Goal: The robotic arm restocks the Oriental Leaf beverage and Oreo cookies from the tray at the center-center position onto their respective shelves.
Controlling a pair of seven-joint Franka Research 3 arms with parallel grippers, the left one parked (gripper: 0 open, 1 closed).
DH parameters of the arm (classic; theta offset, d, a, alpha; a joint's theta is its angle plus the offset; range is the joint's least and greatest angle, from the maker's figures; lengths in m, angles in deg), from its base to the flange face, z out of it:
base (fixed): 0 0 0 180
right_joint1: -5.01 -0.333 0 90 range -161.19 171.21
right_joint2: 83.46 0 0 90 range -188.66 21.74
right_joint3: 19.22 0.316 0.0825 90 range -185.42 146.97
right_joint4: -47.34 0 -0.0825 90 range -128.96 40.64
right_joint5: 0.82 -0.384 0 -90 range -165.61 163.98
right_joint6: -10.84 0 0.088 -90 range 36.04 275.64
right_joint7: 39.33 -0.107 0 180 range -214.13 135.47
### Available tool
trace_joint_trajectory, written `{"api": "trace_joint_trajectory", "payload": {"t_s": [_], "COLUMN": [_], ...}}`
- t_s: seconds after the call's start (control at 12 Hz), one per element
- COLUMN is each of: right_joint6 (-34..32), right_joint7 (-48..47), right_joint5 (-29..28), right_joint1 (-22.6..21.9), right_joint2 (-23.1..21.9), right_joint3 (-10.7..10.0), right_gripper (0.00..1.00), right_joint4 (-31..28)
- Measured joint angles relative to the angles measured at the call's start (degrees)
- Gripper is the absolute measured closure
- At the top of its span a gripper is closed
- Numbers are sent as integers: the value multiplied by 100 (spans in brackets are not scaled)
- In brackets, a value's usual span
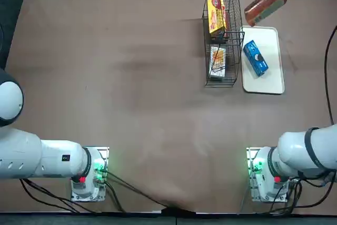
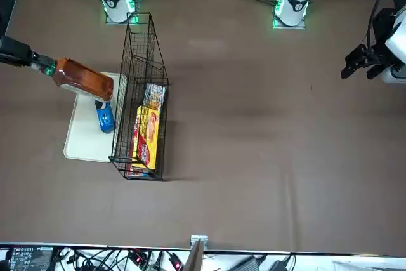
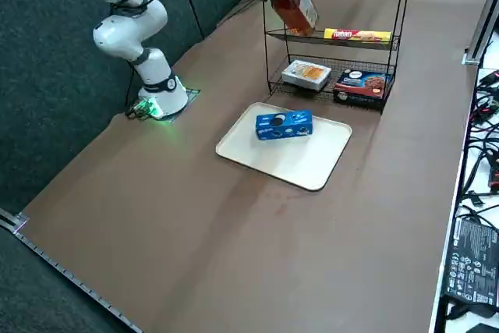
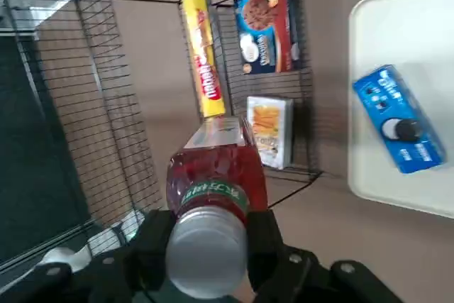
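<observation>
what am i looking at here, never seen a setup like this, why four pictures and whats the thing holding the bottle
These are four cameras on one moment. One looks straight down on a brown table, one faces the robot from across it, one looks down from the side, and one sits on the arm's wrist.

The machine is a white robot arm bolted to the table edge. A second arm is parked and idle.

Its right gripper, a two-finger clamp, is shut on a bottle of reddish-brown tea just below the cap, holding it in the air, tilted, beside a black wire rack.

The rack already holds snack boxes. Next to it lies a white tray with one blue cookie packet on it.
</observation>
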Motion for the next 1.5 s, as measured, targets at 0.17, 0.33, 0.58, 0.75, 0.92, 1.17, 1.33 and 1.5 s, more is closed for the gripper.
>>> {"api": "trace_joint_trajectory", "payload": {"t_s": [0.17, 0.33, 0.58, 0.75, 0.92, 1.17, 1.33, 1.5], "right_joint6": [-40, 106, 479, 659, 941, 1450, 1483, 1439], "right_joint7": [-1, -1, -2, -34, -101, -230, -289, -397], "right_joint5": [-231, -379, -410, -455, -471, -588, -627, -630], "right_joint1": [4, -7, -82, -163, -315, -591, -651, -652], "right_joint2": [-27, -193, -406, -479, -553, -728, -803, -839], "right_joint3": [2, 58, 130, 154, 170, 203, 210, 208], "right_gripper": [43, 43, 43, 43, 43, 43, 43, 43], "right_joint4": [-123, -563, -1086, -1297, -1521, -2005, -2172, -2221]}}
